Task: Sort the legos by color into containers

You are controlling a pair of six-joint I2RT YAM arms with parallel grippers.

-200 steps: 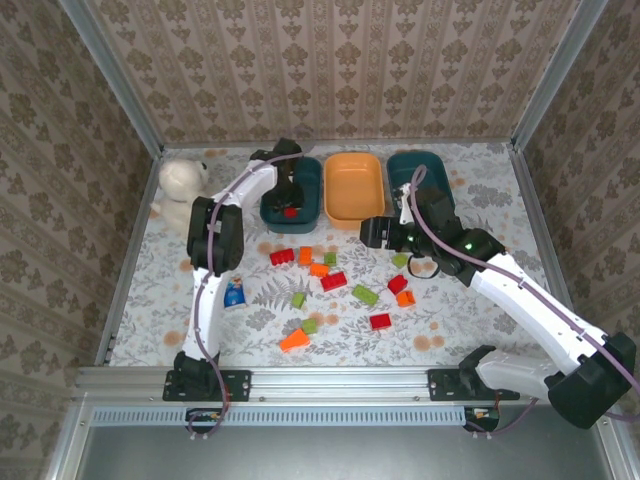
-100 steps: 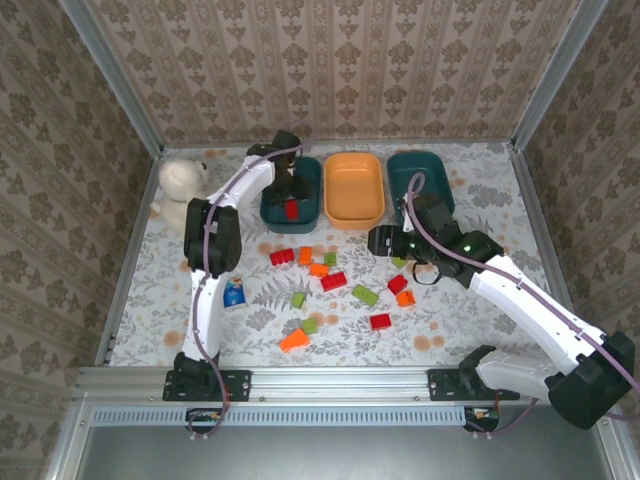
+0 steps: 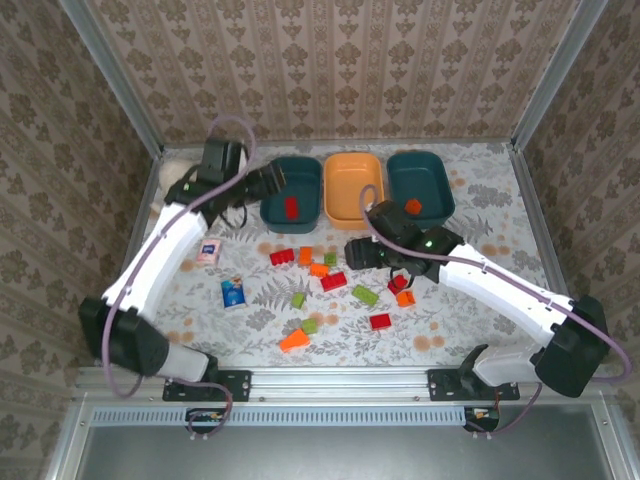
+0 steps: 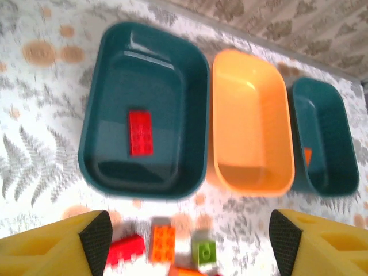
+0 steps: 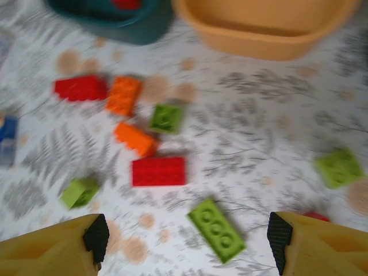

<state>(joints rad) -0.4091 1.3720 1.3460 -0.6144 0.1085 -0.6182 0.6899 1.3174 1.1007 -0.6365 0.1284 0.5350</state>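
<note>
I see left gripper wide, empty, at 9 o'clock of left teal tub, by its rim. Red brick lies in that tub. Orange brick lies in right teal tub. Orange tub sits between them, all three at 12 o'clock of desk. Right gripper wide, empty, at 6 o'clock of orange tub, over loose legos scattered mid-desk: red, orange, green.
</note>
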